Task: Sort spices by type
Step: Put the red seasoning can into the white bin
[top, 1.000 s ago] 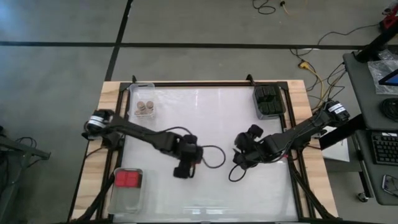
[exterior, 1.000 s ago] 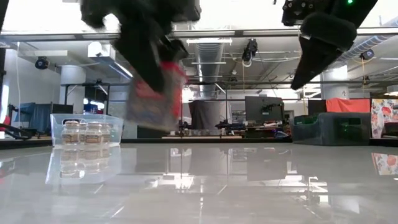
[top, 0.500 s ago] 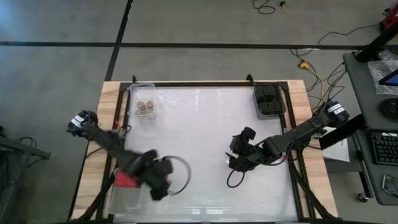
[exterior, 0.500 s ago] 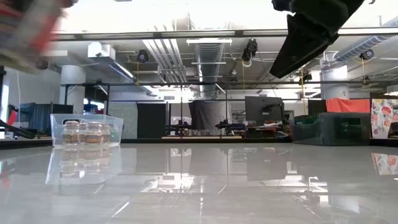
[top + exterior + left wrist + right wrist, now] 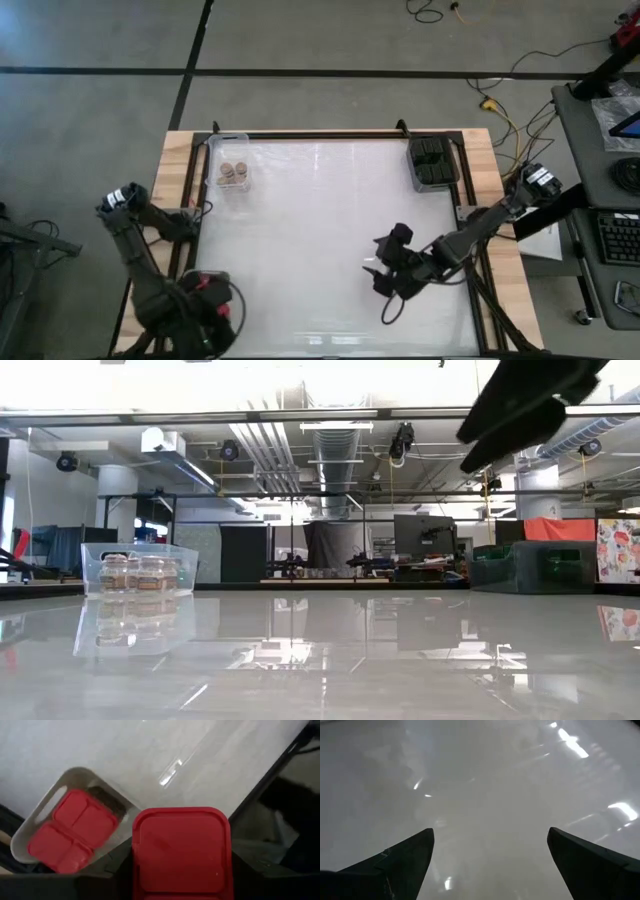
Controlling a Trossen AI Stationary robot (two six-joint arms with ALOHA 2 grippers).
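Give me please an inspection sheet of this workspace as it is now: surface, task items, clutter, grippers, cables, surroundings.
Surface: white table top, glossy, no loose items on it.
Job's things: round tan-topped jars in the far-left tray; black boxy ones in the far-right tray; red square-topped ones in the near-left tray; one more red container held.
Clutter: nothing seen.
Grippers: left gripper over the near-left tray, shut on the red container; right gripper open, empty, above the table.
Cables: a loop at each wrist; loose cables on the floor.
Surroundings: desk with keyboard at right.
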